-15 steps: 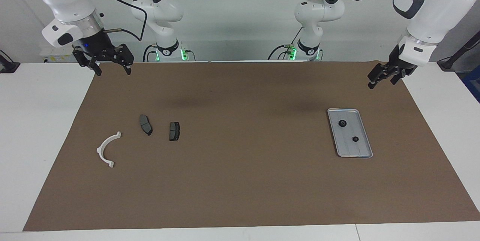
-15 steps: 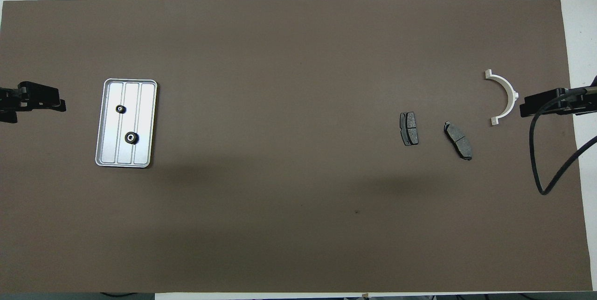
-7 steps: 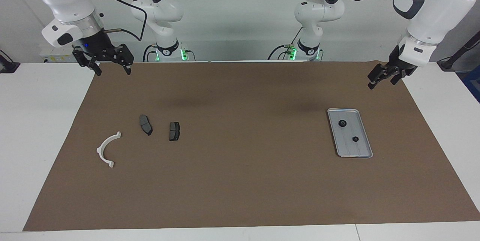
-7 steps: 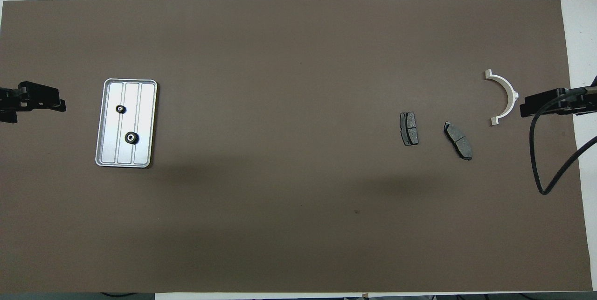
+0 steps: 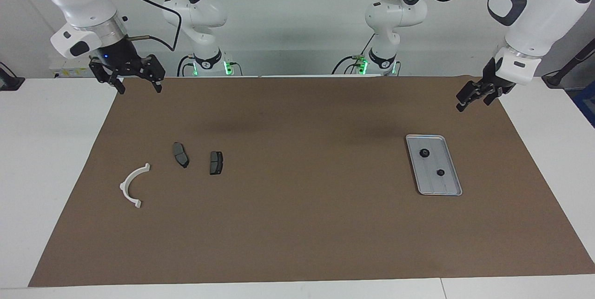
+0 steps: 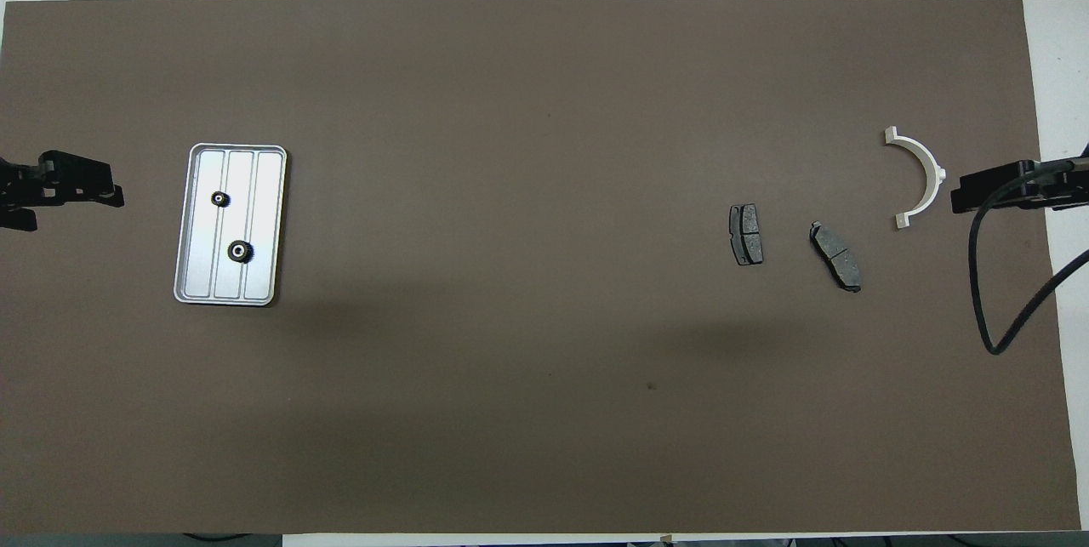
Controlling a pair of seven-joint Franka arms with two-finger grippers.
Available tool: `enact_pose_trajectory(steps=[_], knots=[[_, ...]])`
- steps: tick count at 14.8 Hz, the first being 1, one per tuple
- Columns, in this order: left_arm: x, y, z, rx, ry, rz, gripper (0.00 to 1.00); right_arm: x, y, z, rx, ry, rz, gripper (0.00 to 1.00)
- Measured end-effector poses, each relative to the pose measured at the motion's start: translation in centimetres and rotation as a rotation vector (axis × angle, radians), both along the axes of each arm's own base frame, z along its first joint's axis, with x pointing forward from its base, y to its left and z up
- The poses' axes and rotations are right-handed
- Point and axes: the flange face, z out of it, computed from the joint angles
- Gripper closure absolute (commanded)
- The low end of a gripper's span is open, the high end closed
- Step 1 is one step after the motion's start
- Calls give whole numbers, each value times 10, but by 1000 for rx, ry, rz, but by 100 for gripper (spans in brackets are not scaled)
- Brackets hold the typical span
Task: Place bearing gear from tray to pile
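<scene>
We judged bearing gears [image 5: 424, 153] in tray [image 5: 447, 190] small, rigid, light; grip across toothed rim. Left tool [image 5: 479, 95] open; right tool [image 5: 138, 80] spread, waiting at worktop corner.

Two gears [image 5: 424, 153] [image 5: 440, 172], one tray [image 5: 446, 190], two brake pads [image 5: 180, 154] [image 5: 216, 162], one bracket [image 5: 132, 184]

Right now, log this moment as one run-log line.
stage: not started | gears: two in tray | left gripper: raised near tray, empty | right gripper: open, waiting
</scene>
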Motion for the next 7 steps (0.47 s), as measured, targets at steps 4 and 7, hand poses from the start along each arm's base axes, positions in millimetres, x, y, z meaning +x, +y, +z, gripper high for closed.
enact_pose_trajectory(steps=[4, 7], knots=[[7, -5, -49, 36, 2, 12, 14, 0, -1, 0, 0, 0, -2, 0], [11, -6, -88, 36, -2, 63, 23, 0, -1, 0, 0, 0, -3, 0]])
